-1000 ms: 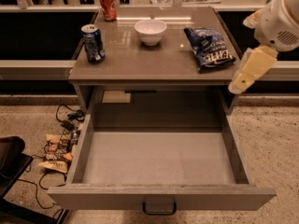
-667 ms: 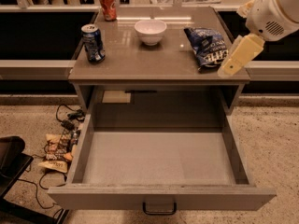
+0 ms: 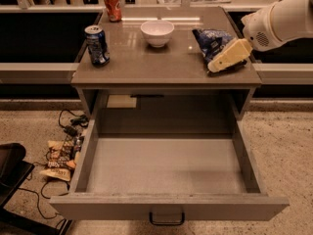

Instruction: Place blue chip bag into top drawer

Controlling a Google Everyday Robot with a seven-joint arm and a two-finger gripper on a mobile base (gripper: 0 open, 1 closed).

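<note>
A robot's gripper (image 3: 224, 58) reaches in from the right edge of the camera view and is held over the blue chip bag (image 3: 210, 38), which sits on the right front part of a grey-brown table (image 3: 146, 65). The cream-coloured gripper slants down and to the left across the bag's near side, its tip well above the tabletop. Whether it is clenched, released or grasping the bag cannot be told. Behind it, the arm's white rounded housing (image 3: 274, 21) fills the upper right corner. Below the tabletop, the top drawer (image 3: 166, 168) stands pulled far out toward the camera, its flat grey bottom bare and its small dark handle (image 3: 167, 220) centred on the front panel. Also on the table are a white bowl (image 3: 157, 32) near the middle, just left of the bag, a blue can (image 3: 97, 44) upright at the left edge, and a red can (image 3: 113, 5) upright at the back left. On the speckled floor left of the drawer lie tan and orange wrappers (image 3: 59, 159) among dark cables (image 3: 72, 126).
</note>
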